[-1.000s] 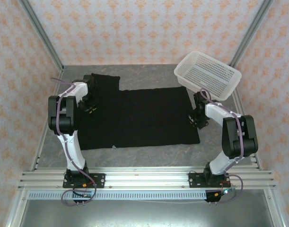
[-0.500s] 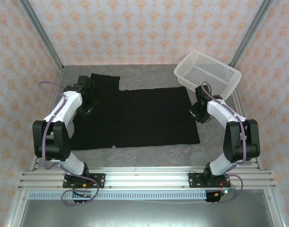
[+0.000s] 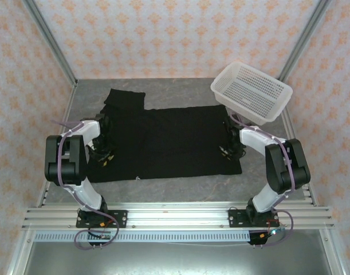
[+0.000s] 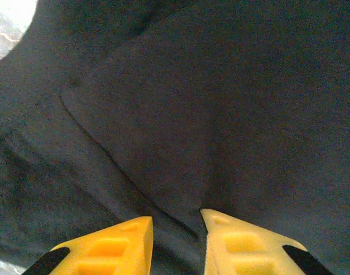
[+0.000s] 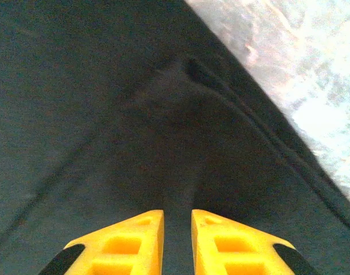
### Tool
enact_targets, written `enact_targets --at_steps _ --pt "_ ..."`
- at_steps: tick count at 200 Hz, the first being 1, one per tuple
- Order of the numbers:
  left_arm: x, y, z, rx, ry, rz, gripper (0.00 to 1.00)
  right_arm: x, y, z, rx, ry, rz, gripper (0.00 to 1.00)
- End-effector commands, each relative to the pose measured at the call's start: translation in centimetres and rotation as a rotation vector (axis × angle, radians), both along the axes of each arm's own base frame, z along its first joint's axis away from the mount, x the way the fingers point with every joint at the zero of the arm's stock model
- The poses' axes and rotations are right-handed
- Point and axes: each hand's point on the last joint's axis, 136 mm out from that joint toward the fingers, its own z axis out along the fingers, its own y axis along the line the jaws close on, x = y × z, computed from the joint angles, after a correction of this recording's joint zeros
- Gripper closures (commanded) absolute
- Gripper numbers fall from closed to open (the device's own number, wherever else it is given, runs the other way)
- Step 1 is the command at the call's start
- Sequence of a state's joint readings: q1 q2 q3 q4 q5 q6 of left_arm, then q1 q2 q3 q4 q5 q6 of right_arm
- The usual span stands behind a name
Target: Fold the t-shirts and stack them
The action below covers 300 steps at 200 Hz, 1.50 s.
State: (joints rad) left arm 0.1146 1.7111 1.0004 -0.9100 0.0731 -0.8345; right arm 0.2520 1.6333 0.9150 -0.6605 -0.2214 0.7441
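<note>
End effectors [image 4: 176,243] [image 5: 177,240] lowered, tips on t-shirt [image 3: 163,143]

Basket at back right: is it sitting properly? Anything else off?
The basket looks tilted rather than flat at the far right corner of the table, and its near edge seems to overhang a corner of the shirt. The shirt lies flat, plain black, with one sleeve spread at far left. Nothing looks spilled or damaged.

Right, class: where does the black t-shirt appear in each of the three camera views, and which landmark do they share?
Top external: t-shirt lies spread across mid-table, between the arms.
Left wrist: t-shirt at centre and right, creased diagonally.
Right wrist: t-shirt at left and centre, edge running diagonally.
Shared landmark: grey table bordering the cloth.
</note>
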Motion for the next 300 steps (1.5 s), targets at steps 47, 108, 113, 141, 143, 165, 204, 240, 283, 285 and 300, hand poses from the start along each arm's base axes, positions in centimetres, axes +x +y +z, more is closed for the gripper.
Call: enact_targets --at_steps 47,108,113,141,143,165,204,240,283,285,300 --pt "-4.9 4.4 -0.6 0.12 0.068 0.184 0.7 -6.6 0.6 -1.9 0.005 0.243 0.05 0.76" --pt "-6.7 6.3 0.5 0.127 0.055 0.264 0.7 -9.2 3.5 -0.7 0.084 0.242 0.069 0.75" --pt "-6.3 6.5 0.8 0.133 0.039 0.262 0.69 -8.7 3.4 -0.3 0.073 0.219 0.078 0.74" --pt "-2.0 7.6 5.1 0.179 -0.121 0.241 0.61 -3.8 2.9 4.0 0.001 0.022 0.139 0.65" --pt "-1.6 7.6 5.5 0.183 -0.133 0.236 0.61 -3.4 2.9 4.3 -0.003 0.005 0.143 0.64" --pt "4.6 7.2 9.3 0.216 -0.254 0.126 0.56 1.3 2.6 7.7 -0.07 -0.167 0.18 0.59" --pt "16.6 4.8 11.5 0.159 -0.389 -0.041 0.53 8.3 4.7 9.8 -0.067 -0.321 0.227 0.59" --pt "25.3 6.0 10.8 0.21 -0.462 -0.132 0.53 13.0 6.4 11.1 -0.073 -0.437 0.294 0.56" --pt "32.3 7.7 8.6 0.27 -0.499 -0.178 0.51 15.4 5.6 11.7 -0.149 -0.435 0.329 0.49" --pt "32.5 7.8 8.4 0.269 -0.498 -0.174 0.5 15.5 5.4 11.7 -0.156 -0.432 0.326 0.49" --pt "33.3 7.6 7.6 0.254 -0.498 -0.148 0.5 16.2 3.2 11.6 -0.209 -0.4 0.284 0.45"
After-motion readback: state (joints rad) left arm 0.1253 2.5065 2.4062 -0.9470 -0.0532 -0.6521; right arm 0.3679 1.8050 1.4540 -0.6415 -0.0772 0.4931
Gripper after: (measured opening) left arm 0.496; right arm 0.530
